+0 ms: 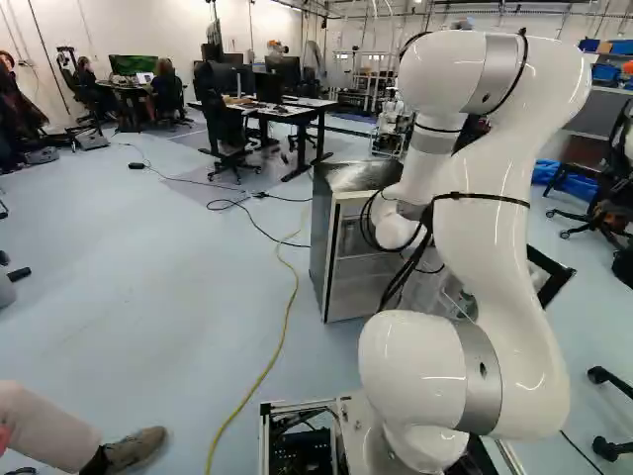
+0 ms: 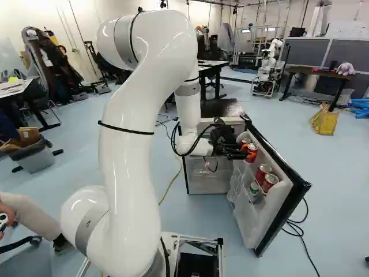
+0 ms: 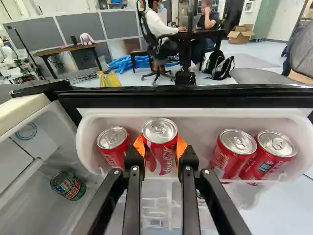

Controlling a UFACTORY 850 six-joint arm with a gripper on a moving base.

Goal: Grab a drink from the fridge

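1. Target: the can point(image 3: 161, 159) stands upright in the door shelf point(image 3: 200, 122), directly ahead of my gripper point(image 3: 160, 151) and between its fingers.
2. Gripper state: partly closed, one orange pad against each side of the can. I judge this a grip.
3. Governing relation: the can's long axis runs upright, across my line of reach. The coming move should be a lift along that axis, clear of the shelf's rim, before I draw back.
4. Neighbours: a single can point(image 3: 113, 146) stands just beside, on the fridge side; the pair point(image 3: 254, 154) stands farther off on the other. A sideways drift could knock the single one.
5. View comparison: the right base view shows the door point(image 2: 283, 173) swung open and my gripper at its shelf. The left base view shows the fridge's point(image 1: 331, 242) outer side, but my arm point(image 1: 495, 228) hides the grip. Only the wrist view shows both pads' contact.
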